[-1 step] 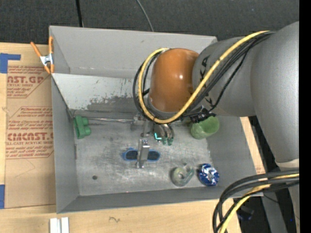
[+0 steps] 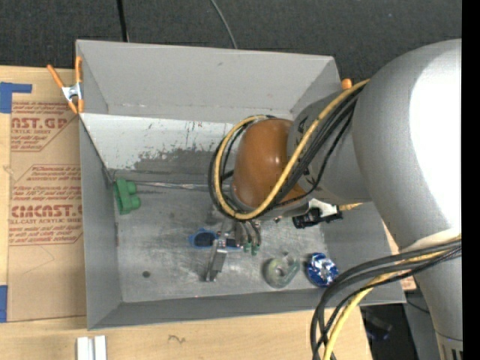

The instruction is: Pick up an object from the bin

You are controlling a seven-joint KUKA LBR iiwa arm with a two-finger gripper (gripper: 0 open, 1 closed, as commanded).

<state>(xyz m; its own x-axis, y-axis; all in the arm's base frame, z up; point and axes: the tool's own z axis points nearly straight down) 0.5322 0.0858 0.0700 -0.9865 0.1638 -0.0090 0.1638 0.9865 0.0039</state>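
One small blue piece (image 2: 201, 240) lies just beside the claw (image 2: 229, 250); grip state unclear.

Small blue rounded piece (image 2: 201, 240), lying centrally

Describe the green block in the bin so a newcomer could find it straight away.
Start at the grey metal bin and go to the left side of its floor, by the left wall. There, well apart from the gripper and the small things beside it, lies a chunky green block. It is the only dark green thing in the bin, with no other thing close by.
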